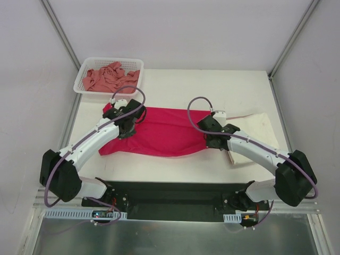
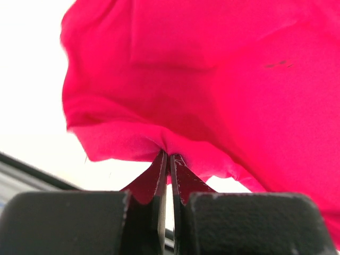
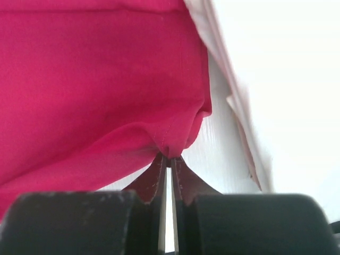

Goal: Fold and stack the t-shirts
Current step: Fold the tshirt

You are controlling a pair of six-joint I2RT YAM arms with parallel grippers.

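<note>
A bright magenta-red t-shirt (image 1: 162, 133) lies spread across the middle of the table. My left gripper (image 1: 126, 129) is shut on its left edge, and the pinched fold of the red t-shirt (image 2: 175, 106) shows at the fingertips of the left gripper (image 2: 170, 156). My right gripper (image 1: 212, 139) is shut on its right edge, where the hem of the red t-shirt (image 3: 106, 85) bunches into the tips of the right gripper (image 3: 169, 159). A cream-white t-shirt (image 1: 260, 127) lies folded under the right arm, and the cream-white t-shirt (image 3: 223, 58) shows its thin pinkish edge.
A white mesh basket (image 1: 85, 71) at the back left holds a crumpled salmon-pink t-shirt (image 1: 111, 77). The table (image 1: 175, 85) is white with walls on three sides. A black base plate (image 1: 170, 199) runs along the near edge.
</note>
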